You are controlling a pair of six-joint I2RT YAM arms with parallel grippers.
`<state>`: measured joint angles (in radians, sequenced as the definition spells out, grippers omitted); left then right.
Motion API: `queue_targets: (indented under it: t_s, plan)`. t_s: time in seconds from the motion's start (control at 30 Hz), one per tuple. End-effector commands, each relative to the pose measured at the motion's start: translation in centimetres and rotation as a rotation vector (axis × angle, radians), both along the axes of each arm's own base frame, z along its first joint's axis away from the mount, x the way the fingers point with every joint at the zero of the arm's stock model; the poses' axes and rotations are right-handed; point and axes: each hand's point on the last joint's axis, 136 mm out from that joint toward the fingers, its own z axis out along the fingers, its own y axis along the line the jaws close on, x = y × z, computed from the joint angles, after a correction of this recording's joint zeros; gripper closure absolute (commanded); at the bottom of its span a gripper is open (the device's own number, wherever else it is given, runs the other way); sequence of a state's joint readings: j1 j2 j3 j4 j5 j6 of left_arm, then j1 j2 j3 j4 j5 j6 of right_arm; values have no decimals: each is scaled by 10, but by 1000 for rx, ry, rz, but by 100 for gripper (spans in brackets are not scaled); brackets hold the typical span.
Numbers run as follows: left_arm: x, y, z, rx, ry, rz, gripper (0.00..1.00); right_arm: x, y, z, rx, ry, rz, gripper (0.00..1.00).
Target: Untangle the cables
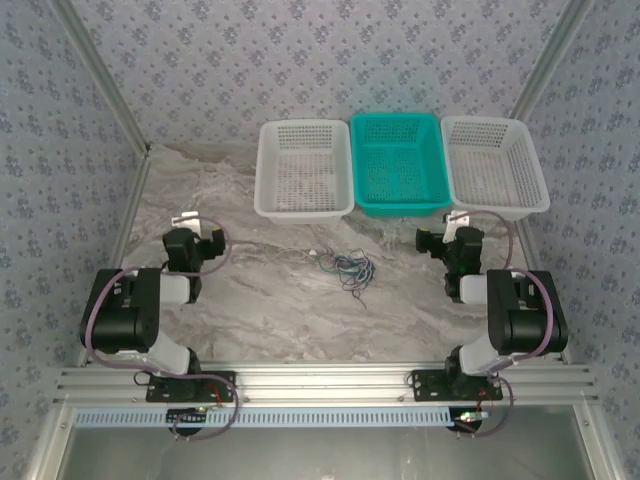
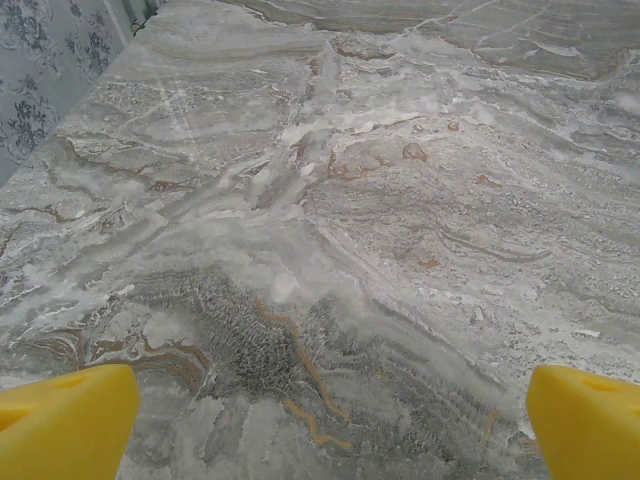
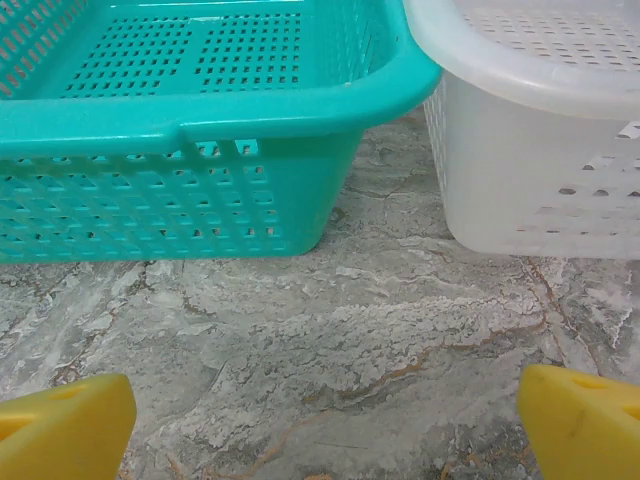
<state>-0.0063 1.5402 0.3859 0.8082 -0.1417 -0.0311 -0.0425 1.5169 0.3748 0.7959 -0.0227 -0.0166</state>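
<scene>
Marbled grey-and-white stone pattern, veined with brown, covers the table (image 1: pixel 260 310), and floral blue-grey wallpaper (image 1: pixel 300 60) closes it in on three sides. Along the far edge three perforated plastic baskets stand touching side by side: a white basket (image 1: pixel 303 168), a teal basket (image 1: pixel 400 163) and another white basket (image 1: pixel 495 165).

The cables (image 1: pixel 350 268) lie on bare table near the middle, in front of the teal basket and between the two arms, well apart from both. They form a small loose knot of very thin green, bluish and pale strands. One whitish end pokes out to the left and one strand trails toward the near edge. Nothing lies over them.

The left gripper (image 2: pixel 325 425) hangs over bare tabletop, its yellow fingertips (image 2: pixel 65 420) spread wide with nothing between them. The right gripper (image 3: pixel 325 425) is likewise released and faces the gap where the teal and right white baskets meet.
</scene>
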Motion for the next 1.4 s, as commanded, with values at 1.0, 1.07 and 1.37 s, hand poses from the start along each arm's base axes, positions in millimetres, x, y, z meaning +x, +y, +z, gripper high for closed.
queue_targets:
  t_s: [1.0, 1.07, 1.37]
  plan:
    - [-33, -2, 76, 58, -34, 142, 1, -75, -26, 108, 302, 10, -431, 0]
    - [-48, -15, 100, -13, -30, 145, 0, -82, 9, 121, 384, 68, -251, 0]
    - [-102, -140, 133, -677, 221, -92, 1, -119, 165, 124, 425, 263, 359, 0]
